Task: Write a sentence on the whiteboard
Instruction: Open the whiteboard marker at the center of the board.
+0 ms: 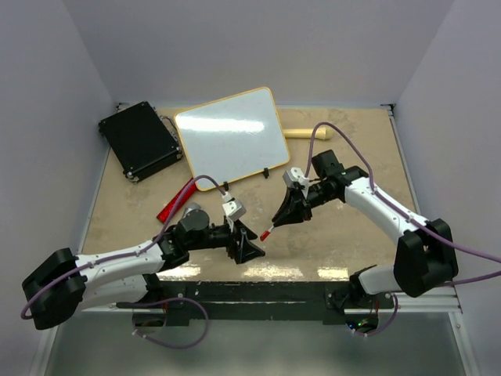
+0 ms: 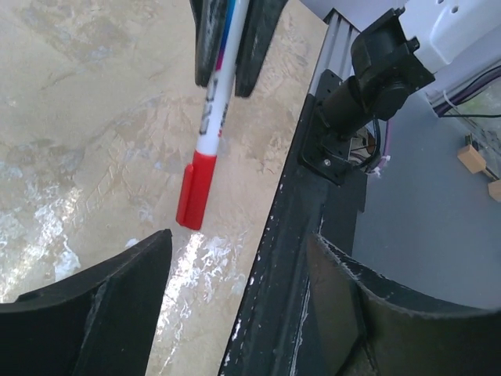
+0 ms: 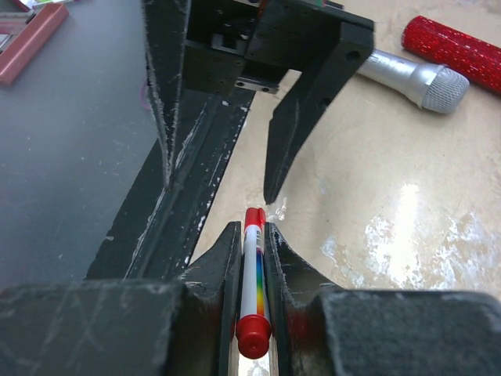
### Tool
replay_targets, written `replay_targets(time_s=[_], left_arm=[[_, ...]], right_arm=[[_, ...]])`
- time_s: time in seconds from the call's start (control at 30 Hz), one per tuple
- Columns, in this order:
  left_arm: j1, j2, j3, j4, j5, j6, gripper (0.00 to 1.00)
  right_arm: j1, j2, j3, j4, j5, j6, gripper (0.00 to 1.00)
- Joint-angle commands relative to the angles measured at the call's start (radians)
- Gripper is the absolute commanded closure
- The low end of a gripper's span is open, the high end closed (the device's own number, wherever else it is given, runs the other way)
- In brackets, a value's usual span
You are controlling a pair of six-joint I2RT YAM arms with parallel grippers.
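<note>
The whiteboard (image 1: 227,137) lies tilted at the back of the table, its face blank, so no sentence shows on it. My right gripper (image 1: 277,222) (image 3: 250,235) is shut on a white marker (image 3: 252,290) (image 2: 211,117) with a red cap (image 1: 267,233) (image 2: 196,190). The capped end points down toward my left gripper (image 1: 257,251) (image 2: 243,258). That gripper is open and holds nothing. The cap hangs just beyond the left fingertips, apart from them. In the right wrist view the left gripper (image 3: 219,188) stands spread ahead of the marker.
A black case (image 1: 139,139) lies left of the whiteboard. A silver microphone (image 1: 176,202) (image 3: 427,74) and a red glittery cylinder lie near the left arm. A wooden handle (image 1: 309,133) rests right of the board. The black base rail (image 2: 290,235) runs along the table's near edge.
</note>
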Motion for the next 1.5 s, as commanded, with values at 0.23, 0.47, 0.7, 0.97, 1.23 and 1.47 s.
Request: replay_targets(time_s=[0.23,0.47,0.7,0.97,1.23,1.47], left_arm=[[0.021,0.157,0.092,0.188,0.106,-0.030,0.37],[0.029,0.244,0.132,0.246,0.166,-0.047,0.71],[0.033,0.243,0.132,0.219,0.162,-0.035,1.00],[0.035,0.116,0.141,0.015,0.001,0.067,1.00],[0.035,0.125,0.170,-0.048,-0.018,0.091,1.00],[0.035,0.137,0.195,-0.071,-0.022,0.107,1.00]], right_arm=[[0.029,-0.014,0.049,-0.167,-0.071,-0.215,1.00],[0.032,-0.012,0.051,-0.176,-0.071,-0.214,1.00],[0.033,-0.007,0.050,-0.133,-0.059,-0.112,0.87],[0.033,-0.063,-0.032,0.300,0.005,0.402,0.40],[0.035,-0.035,-0.032,0.330,0.019,0.489,0.47],[0.050,-0.012,-0.023,0.312,0.039,0.487,0.68]])
